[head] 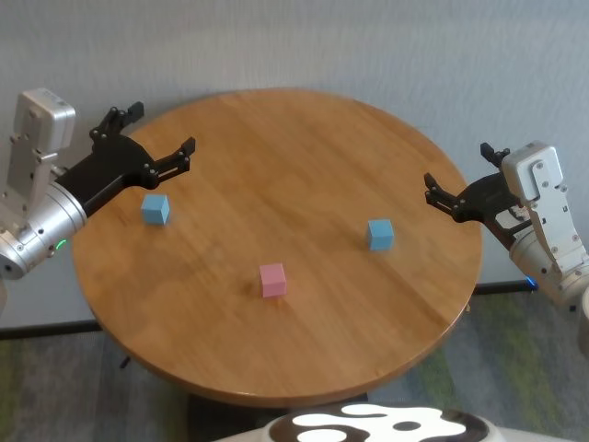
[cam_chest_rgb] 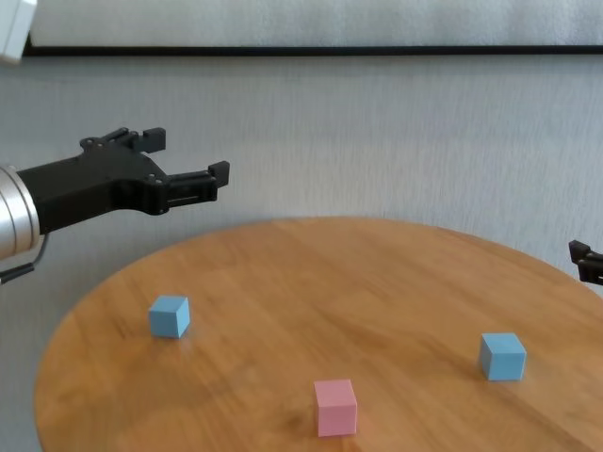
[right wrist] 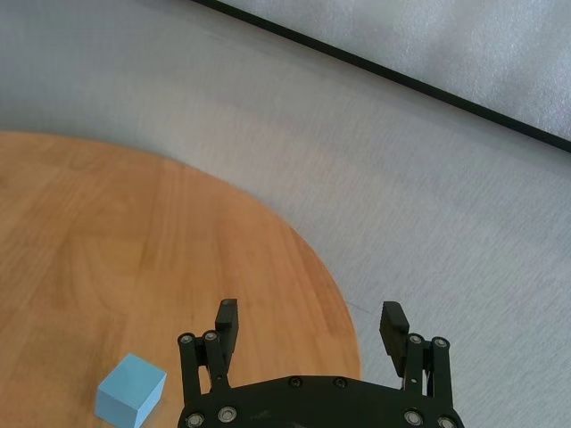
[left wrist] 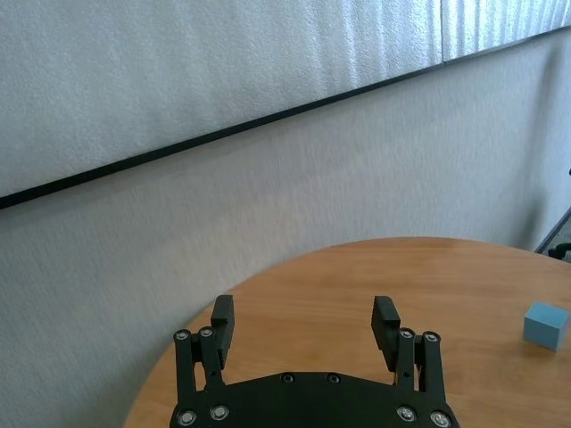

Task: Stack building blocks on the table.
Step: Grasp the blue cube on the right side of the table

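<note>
With nothing stacked yet and both the left gripper (head: 156, 138) and right gripper (head: 457, 180) spread wide and empty at the table's (head: 276, 166) edges, a clean first pick means descending squarely — jaws straddling opposite faces — over the left blue block (head: 155, 209), the right blue block (head: 379, 234) or the pink block (head: 272, 280), all well apart.

A pale grey textured wall (cam_chest_rgb: 377, 132) carries a dark horizontal strip (cam_chest_rgb: 311, 50); greenish-grey, possibly carpeted floor (head: 55, 387) lies below.

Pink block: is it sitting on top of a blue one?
No, the pink block rests alone on the table, apart from both blue blocks.
</note>
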